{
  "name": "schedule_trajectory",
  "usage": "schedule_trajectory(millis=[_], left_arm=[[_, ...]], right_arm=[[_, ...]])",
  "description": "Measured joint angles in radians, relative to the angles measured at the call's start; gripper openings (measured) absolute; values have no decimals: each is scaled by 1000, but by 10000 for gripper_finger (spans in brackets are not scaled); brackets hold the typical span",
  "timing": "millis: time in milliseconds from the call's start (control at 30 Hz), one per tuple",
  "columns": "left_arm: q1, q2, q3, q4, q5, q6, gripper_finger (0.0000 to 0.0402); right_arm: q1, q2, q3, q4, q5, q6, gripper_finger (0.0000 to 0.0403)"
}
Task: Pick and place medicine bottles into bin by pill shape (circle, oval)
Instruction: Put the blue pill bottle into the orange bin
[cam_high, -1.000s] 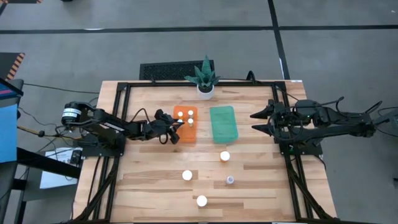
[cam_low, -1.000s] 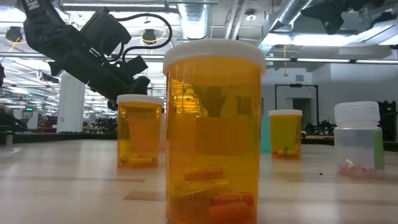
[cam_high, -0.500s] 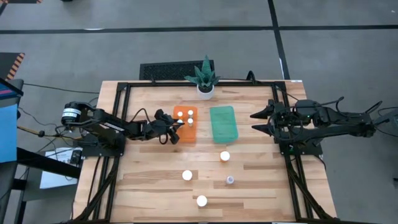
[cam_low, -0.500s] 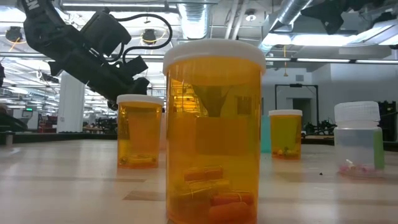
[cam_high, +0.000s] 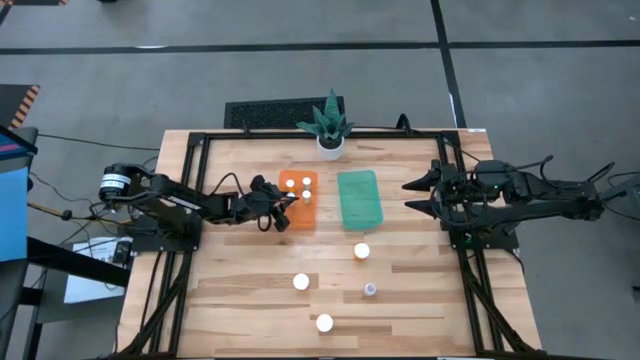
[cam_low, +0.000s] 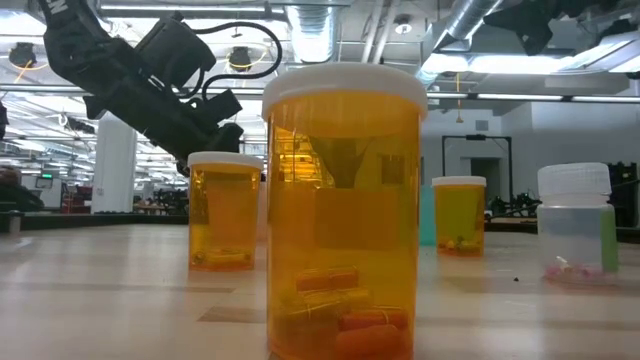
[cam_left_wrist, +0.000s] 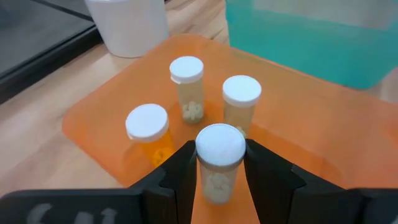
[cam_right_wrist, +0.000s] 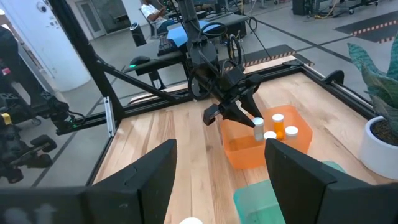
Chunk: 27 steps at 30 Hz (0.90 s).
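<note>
The orange bin (cam_high: 298, 212) and the green bin (cam_high: 360, 198) lie side by side at mid-table. Three white-capped medicine bottles (cam_left_wrist: 186, 87) (cam_left_wrist: 241, 102) (cam_left_wrist: 147, 130) stand upright on the orange bin's floor. My left gripper (cam_left_wrist: 221, 162) (cam_high: 287, 212) is at that bin's left side, shut on another bottle (cam_left_wrist: 220, 158) (cam_right_wrist: 257, 129). Several more bottles stand on the wood nearer the front (cam_high: 361, 251) (cam_high: 301, 282) (cam_high: 324, 323), one of them small and bluish-clear (cam_high: 370, 289). My right gripper (cam_high: 410, 195) hangs open above the table's right side. My left gripper pinches the bottle's body just under its white cap (cam_left_wrist: 219, 182), one finger (cam_left_wrist: 180, 171) on each side. The fingers slant down from the table's left. The bottle stays upright over the orange bin; whether its base touches the bin floor I cannot tell.
A white plant pot (cam_high: 330, 143) with a green plant stands at the far edge behind the bins. Black frame rails (cam_high: 200, 200) run along both sides of the table. In the low view an amber bottle (cam_low: 343, 210) stands close to the camera.
</note>
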Motion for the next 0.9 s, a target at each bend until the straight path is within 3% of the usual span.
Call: schedule_trajectory(millis=[367, 900], left_arm=[[11, 0, 91, -152, 19, 8, 114], [55, 0, 107, -163, 57, 5, 114]], right_arm=[[0, 0, 0, 0, 0, -10, 255], [0, 0, 0, -9, -1, -13, 255]])
